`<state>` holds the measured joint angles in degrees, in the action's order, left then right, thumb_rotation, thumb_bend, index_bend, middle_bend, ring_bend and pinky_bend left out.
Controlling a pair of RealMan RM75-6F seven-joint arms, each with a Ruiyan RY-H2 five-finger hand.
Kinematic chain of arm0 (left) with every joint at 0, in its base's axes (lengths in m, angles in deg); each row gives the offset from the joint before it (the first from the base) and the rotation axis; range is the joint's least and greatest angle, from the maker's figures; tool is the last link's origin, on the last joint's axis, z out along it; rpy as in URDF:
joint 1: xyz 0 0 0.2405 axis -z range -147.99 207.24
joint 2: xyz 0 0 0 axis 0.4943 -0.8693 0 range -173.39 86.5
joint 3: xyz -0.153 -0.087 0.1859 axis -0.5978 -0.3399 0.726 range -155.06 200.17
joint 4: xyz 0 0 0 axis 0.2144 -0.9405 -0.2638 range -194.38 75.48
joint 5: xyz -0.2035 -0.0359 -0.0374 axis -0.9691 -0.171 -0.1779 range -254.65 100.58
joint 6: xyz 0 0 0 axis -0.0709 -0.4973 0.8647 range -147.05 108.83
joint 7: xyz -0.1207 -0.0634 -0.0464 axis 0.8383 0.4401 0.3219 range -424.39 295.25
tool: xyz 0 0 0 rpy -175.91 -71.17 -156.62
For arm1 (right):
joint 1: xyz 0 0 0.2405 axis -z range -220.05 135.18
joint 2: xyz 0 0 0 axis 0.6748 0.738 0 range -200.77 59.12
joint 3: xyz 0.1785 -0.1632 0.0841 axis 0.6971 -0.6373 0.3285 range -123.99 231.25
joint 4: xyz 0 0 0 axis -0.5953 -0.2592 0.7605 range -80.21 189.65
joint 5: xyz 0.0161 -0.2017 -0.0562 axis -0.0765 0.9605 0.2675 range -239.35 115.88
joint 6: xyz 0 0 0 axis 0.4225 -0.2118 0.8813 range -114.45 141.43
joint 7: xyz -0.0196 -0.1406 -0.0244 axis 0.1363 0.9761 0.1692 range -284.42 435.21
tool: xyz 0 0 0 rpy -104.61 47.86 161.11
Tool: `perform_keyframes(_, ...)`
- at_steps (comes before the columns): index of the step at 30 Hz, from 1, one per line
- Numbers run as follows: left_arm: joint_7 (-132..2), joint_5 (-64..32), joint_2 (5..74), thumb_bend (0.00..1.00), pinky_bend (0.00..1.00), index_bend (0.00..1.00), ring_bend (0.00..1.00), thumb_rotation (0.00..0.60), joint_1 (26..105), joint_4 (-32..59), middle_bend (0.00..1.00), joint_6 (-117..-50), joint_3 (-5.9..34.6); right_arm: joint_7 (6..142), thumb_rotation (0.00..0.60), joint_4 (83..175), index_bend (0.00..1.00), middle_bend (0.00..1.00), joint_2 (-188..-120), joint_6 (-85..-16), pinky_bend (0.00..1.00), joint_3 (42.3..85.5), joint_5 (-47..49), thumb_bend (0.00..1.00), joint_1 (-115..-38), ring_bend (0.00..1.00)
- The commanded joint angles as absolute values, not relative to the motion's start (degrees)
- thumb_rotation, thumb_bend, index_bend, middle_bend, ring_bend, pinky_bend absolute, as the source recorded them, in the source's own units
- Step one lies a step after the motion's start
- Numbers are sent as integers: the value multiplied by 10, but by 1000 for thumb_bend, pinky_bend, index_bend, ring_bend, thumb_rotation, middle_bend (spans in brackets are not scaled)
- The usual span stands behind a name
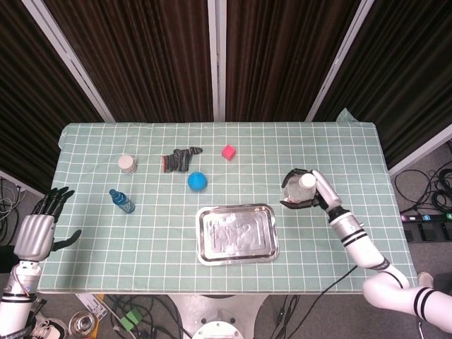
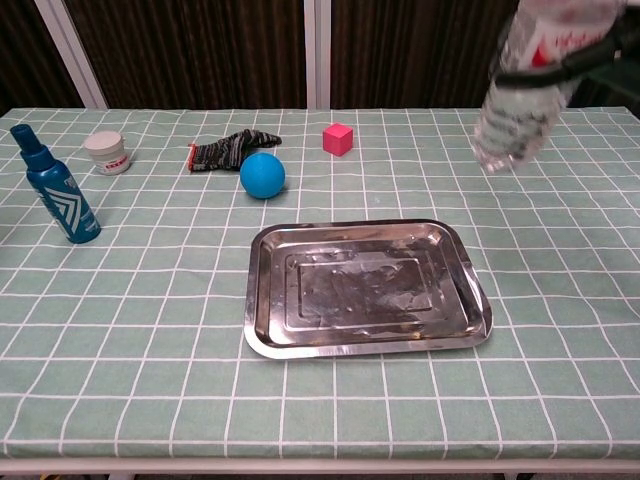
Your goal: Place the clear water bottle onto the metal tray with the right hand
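Observation:
My right hand [image 1: 311, 189] grips the clear water bottle [image 1: 298, 191] and holds it in the air, to the right of the metal tray [image 1: 236, 234]. In the chest view the bottle [image 2: 520, 100] hangs tilted well above the cloth, its cap cut off by the top edge, with dark fingers [image 2: 560, 68] wrapped round its upper part. The tray [image 2: 365, 287] lies bare on the checked cloth in front of me. My left hand [image 1: 37, 231] hovers off the table's left edge, fingers spread, holding nothing.
A blue spray bottle [image 1: 121, 201], a white jar [image 1: 127, 163], a dark glove [image 1: 180, 158], a blue ball [image 1: 197, 181] and a pink cube [image 1: 229, 151] sit on the far and left part of the green checked tablecloth [image 1: 339, 148]. Dark curtains hang behind.

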<state>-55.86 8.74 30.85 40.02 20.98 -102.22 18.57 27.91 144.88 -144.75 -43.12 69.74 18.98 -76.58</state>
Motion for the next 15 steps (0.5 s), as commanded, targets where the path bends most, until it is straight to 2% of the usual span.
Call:
perform_keyframes(1, -558, 87, 309, 240, 190, 162, 87, 600, 399, 209, 180, -1022, 187, 305, 600, 1525, 780, 573, -1420, -501, 360, 693, 205, 113, -746, 346)
perform_keyframes(4, -556, 87, 309, 240, 190, 163, 87, 600, 398, 207, 180, -1020, 189, 279, 600, 1442, 779, 573, -1459, -403, 359, 649, 133, 113, -750, 344)
perform_keyframes(7, -556, 87, 310, 240, 190, 162, 87, 600, 397, 206, 180, -1021, 191, 273, 600, 1381, 779, 572, -1498, -352, 358, 620, 118, 113, -752, 341)
perform_keyframes(10, -557, 87, 311, 240, 190, 162, 87, 600, 396, 206, 180, -1021, 191, 272, 600, 1384, 779, 573, -1502, -381, 358, 625, 154, 112, -751, 340)
perform_keyframes(15, -557, 88, 312, 239, 190, 162, 87, 600, 399, 208, 180, -1021, 188, 278, 600, 1432, 780, 574, -1466, -429, 358, 643, 186, 112, -745, 343)
